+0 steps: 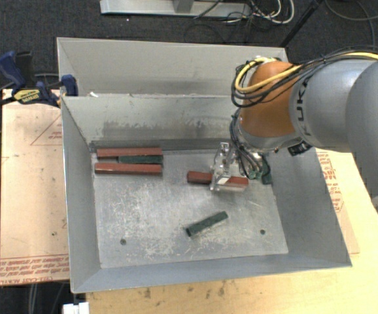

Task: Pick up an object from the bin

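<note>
Camera view: pincer [225,174] at the lone, central red-brown bar [198,177].

Robotics lab, grey metal bin [81,188], silver robot arm [346,103], loose cables [277,5] on dark carpet [19,18]

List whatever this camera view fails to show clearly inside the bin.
1. Red-brown rectangular block, mid-bin: middle covered by the gripper; whether held cannot be told.
2. Small dark green piece right of the gripper: mostly hidden under the orange wrist cover; shape unclear.
3. Dark green strip between two long red-brown bars, back left: too thin to tell whether it lies on them.
</note>
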Controlling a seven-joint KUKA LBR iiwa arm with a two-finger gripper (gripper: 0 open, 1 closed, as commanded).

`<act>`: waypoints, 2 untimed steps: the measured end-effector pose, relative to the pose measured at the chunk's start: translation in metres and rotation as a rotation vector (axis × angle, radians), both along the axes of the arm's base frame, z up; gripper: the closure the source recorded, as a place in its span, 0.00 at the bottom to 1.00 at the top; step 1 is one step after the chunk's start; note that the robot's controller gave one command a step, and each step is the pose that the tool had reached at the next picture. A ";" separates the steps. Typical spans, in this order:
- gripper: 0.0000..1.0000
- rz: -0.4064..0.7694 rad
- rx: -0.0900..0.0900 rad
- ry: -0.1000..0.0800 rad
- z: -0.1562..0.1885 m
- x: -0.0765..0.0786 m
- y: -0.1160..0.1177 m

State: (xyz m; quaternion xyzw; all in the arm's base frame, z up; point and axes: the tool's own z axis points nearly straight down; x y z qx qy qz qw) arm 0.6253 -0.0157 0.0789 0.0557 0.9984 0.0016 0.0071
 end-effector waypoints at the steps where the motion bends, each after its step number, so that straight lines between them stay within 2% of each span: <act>1: 1.00 0.000 0.000 0.000 0.000 0.000 0.000; 2: 1.00 0.000 0.000 0.002 0.003 -0.001 0.000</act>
